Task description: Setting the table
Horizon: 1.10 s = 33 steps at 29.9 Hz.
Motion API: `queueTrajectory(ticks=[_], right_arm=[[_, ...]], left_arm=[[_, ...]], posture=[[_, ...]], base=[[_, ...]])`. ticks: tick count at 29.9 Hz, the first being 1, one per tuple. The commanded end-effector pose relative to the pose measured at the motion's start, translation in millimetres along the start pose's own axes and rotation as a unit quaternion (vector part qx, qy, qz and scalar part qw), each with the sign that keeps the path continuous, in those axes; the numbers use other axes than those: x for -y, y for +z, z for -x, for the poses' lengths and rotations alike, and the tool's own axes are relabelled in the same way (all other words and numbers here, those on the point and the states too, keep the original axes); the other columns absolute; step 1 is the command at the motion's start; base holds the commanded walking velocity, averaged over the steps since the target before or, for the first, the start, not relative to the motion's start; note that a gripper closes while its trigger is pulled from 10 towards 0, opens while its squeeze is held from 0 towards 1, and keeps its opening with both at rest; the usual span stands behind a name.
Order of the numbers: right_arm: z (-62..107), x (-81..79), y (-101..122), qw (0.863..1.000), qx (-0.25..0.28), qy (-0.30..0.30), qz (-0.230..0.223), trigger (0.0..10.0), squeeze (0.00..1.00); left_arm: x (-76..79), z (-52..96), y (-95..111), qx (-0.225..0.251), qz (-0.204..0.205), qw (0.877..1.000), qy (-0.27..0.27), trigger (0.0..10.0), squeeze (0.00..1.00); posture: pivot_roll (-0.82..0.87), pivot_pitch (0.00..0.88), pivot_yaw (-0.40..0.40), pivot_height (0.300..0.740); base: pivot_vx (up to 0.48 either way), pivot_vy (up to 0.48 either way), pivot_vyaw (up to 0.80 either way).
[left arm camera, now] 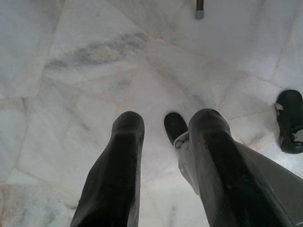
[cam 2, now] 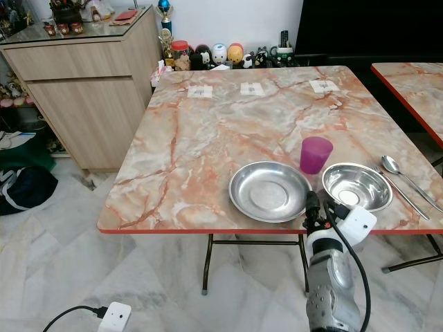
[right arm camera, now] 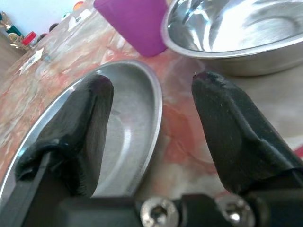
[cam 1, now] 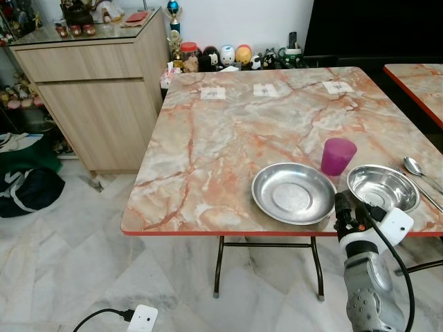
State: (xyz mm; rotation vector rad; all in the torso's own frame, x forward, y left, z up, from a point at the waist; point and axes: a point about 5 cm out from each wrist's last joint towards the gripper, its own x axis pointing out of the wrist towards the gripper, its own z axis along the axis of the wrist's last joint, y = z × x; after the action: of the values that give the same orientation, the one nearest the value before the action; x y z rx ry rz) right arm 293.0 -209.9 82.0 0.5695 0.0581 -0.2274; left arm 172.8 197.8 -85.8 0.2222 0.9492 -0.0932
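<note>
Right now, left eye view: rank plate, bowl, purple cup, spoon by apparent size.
1. Steel plate, clearly widest.
2. Steel bowl, narrower across.
3 and 4. Purple cup and spoon: unsure. The spoon looks longer but thin and is cut off by the frame edge; the cup is bulkier.

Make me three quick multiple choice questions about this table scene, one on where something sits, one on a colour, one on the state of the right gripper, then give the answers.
1. Where does the cup stand?
A. behind and between the plate and the bowl
B. inside the bowl
C. on the floor

2. What colour is the cup?
A. green
B. purple
C. white

3. How is the right gripper?
A. shut on the spoon
B. shut on the plate
C. open, holding nothing

Answers: 1 A, it stands on the table just past both dishes. 2 B, plainly purple. 3 C, the right wrist view shows the fingers apart over the plate's rim.
</note>
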Motion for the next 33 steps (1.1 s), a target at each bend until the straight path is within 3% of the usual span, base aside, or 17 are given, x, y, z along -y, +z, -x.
queueTrajectory(ticks=[1,4,12,28,33], right_arm=[[-2.4,-0.8,-2.2,1.0,-0.009,-0.009,-0.016,10.0,0.0],[-7.2,-5.4,-2.0,0.999,-0.015,-0.015,-0.049,10.0,0.0],[-13.7,-7.9,-9.0,0.997,-0.043,-0.035,-0.054,10.0,0.0],[-25.7,-13.4,-9.1,0.996,-0.063,-0.053,-0.025,10.0,0.0],[-26.8,-7.1,-11.6,0.995,-0.073,-0.074,-0.012,10.0,0.0]], left_arm=[[0.8,0.5,-3.4,-0.008,-0.005,1.0,0.0,10.0,0.0],[1.8,0.7,-4.5,-0.009,-0.006,1.0,-0.001,10.0,0.0],[0.8,0.6,-4.0,-0.009,-0.008,1.0,-0.001,10.0,0.0],[0.7,0.1,-2.1,-0.007,-0.003,1.0,0.001,10.0,0.0],[0.9,0.1,-2.0,-0.007,-0.003,1.0,0.001,10.0,0.0]], posture=[[-0.06,0.0,0.018,0.74],[-0.06,0.0,0.02,0.74],[-0.05,0.0,0.018,0.74],[-0.05,0.0,0.014,0.74],[-0.04,0.0,0.013,0.74]], base=[[0.0,0.0,0.0],[0.0,0.0,0.0],[0.0,0.0,0.0],[0.0,0.0,0.0],[0.0,0.0,0.0]])
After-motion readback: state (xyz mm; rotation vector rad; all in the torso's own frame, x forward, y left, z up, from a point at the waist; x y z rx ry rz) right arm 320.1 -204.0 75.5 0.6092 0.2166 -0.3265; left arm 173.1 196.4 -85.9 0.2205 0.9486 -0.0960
